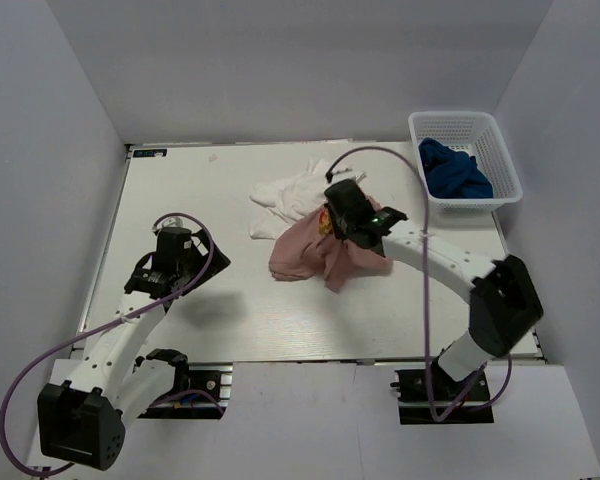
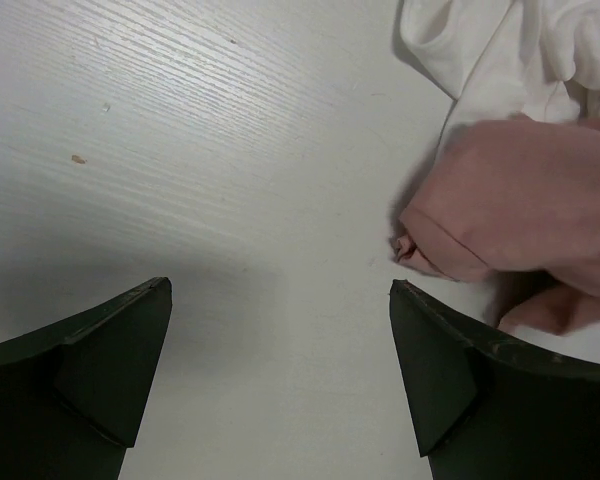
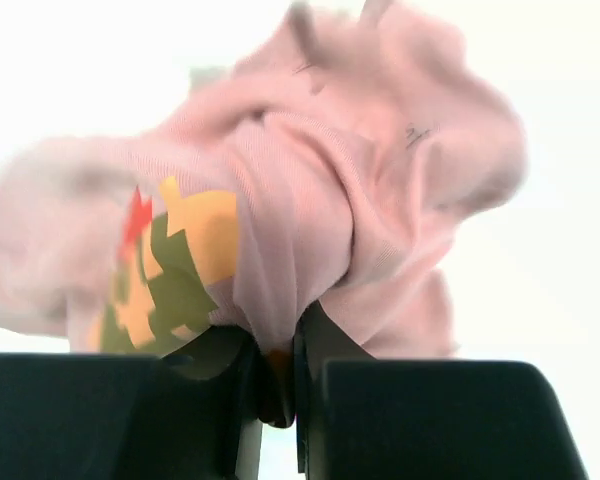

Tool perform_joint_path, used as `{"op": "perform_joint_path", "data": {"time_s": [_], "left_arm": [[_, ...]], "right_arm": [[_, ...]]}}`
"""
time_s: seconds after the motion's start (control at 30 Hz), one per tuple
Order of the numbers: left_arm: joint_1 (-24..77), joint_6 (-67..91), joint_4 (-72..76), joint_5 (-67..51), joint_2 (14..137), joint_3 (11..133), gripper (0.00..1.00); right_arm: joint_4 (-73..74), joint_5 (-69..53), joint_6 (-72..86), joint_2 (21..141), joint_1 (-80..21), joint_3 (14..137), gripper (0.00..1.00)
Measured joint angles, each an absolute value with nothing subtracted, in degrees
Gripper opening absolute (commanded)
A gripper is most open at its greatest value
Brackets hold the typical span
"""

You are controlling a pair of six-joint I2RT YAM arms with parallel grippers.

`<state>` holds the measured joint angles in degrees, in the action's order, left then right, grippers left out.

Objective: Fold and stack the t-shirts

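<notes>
At the far right corner of the tabletop (image 1: 230, 310) sits a white mesh basket (image 1: 456, 117), and the navy t-shirt (image 1: 455, 172) lies bunched inside it, filling the half nearer the arms. Near the middle, the pink t-shirt (image 1: 305, 258) is crumpled, its yellow-orange print (image 3: 192, 250) showing, and it overlaps the white t-shirt (image 1: 288, 195) just behind it. The right hand (image 3: 277, 350) is clamped on a fold of the pink cloth. The left hand (image 2: 280, 290) hangs left of that shirt, fingers (image 2: 90, 370) spread apart over bare wood.
</notes>
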<state>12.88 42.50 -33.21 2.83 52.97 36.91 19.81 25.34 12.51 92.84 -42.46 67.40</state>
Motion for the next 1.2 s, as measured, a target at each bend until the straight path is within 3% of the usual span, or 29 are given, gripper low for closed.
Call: {"op": "perform_joint_path", "data": {"time_s": [0.23,0.47,0.87,1.0,1.2], "left_arm": [[12.88,42.96,-33.45,3.05,52.16,36.91,1.00],[12.88,43.33,-33.45,3.86,51.66,36.88,1.00],[12.88,43.59,-33.41,5.41,53.17,36.42,1.00],[12.88,43.57,-33.08,5.58,53.21,36.42,1.00],[12.88,42.89,-33.04,5.23,54.30,37.52,1.00]], "right_arm": [[13.82,33.19,4.91,78.76,-39.81,81.01,0.00],[0.45,41.60,-5.61,77.12,-33.28,88.33,0.00],[-6.26,44.77,-14.98,103.04,-12.16,118.15,0.00],[-4.03,39.42,-10.35,107.72,-5.54,117.80,0.00],[-0.51,27.07,1.56,112.68,2.42,105.82,0.00]]}}
